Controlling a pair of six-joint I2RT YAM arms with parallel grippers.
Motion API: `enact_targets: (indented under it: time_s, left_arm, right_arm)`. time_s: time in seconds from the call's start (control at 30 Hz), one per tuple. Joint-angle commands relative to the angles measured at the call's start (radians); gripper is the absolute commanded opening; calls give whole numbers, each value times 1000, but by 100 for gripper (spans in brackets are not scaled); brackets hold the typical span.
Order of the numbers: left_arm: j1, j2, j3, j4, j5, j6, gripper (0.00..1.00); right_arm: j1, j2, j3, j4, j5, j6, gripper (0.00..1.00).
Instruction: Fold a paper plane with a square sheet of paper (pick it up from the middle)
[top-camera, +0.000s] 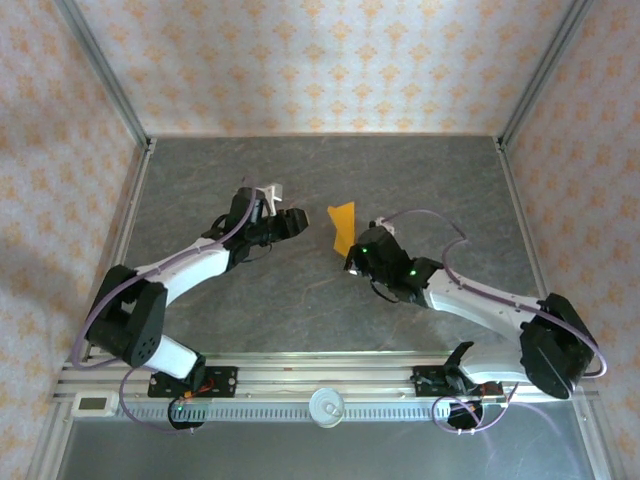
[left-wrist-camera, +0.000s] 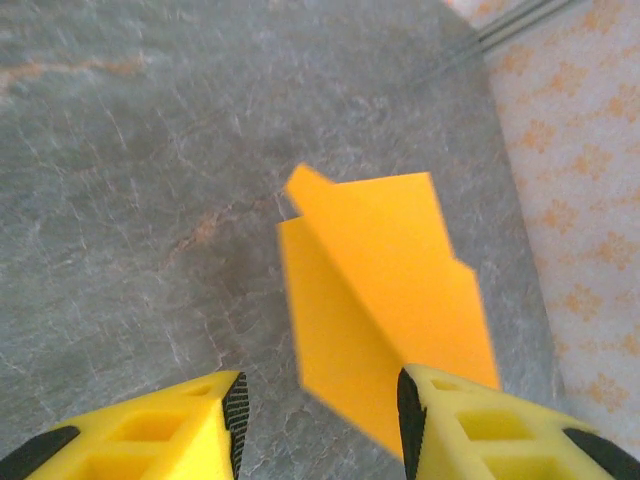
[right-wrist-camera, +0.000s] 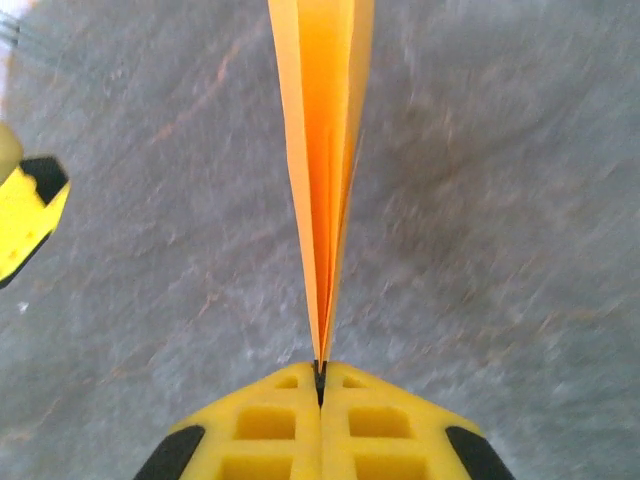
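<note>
The orange sheet of paper (top-camera: 342, 226) is folded into layers and stands on edge above the table's middle. In the right wrist view it is a narrow wedge (right-wrist-camera: 320, 150) running straight out from my right gripper (right-wrist-camera: 320, 372), which is shut on its near end. From above, the right gripper (top-camera: 352, 262) sits just below the paper. My left gripper (top-camera: 292, 222) hangs to the paper's left, open, with nothing between its fingers. In the left wrist view the paper's broad side (left-wrist-camera: 385, 290) faces the left gripper (left-wrist-camera: 320, 405), and the right fingertip (left-wrist-camera: 415, 415) overlaps its lower corner.
The grey stone-patterned table (top-camera: 300, 300) lies under both arms. Patterned walls with metal frame rails (top-camera: 130, 120) close in the left, back and right. A yellow finger (right-wrist-camera: 25, 215) of the left gripper shows at the left edge of the right wrist view.
</note>
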Motion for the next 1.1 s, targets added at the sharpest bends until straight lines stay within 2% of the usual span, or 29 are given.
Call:
enact_targets:
  time_s: [0.0,0.3,0.53,0.77,0.83,1.07]
  left_arm:
    - [9,-68,-49,-74,-65,-18,46]
    - [73,-254,-164,-161,-103,-26,49]
    - [142,-301,-198,-179,-66,-31,51]
    - [171,-316,-230,-179,-89,-35,52]
    - [192,-302,-242,-161,-66,-48,53]
    - [232,-247,-243,-142,-18,-44,53]
  right_arm:
    - [13,-14,51,-152,212,-151,0]
    - [22,183,309,-467,527,-344,0]
    - [32,205,371,-596,703,-356,0]
    - [42,195,363,-657,755,-345,0]
    - [46,207,352,-662,769,-343,0]
    - [121,353,383,-682,784,-392,0]
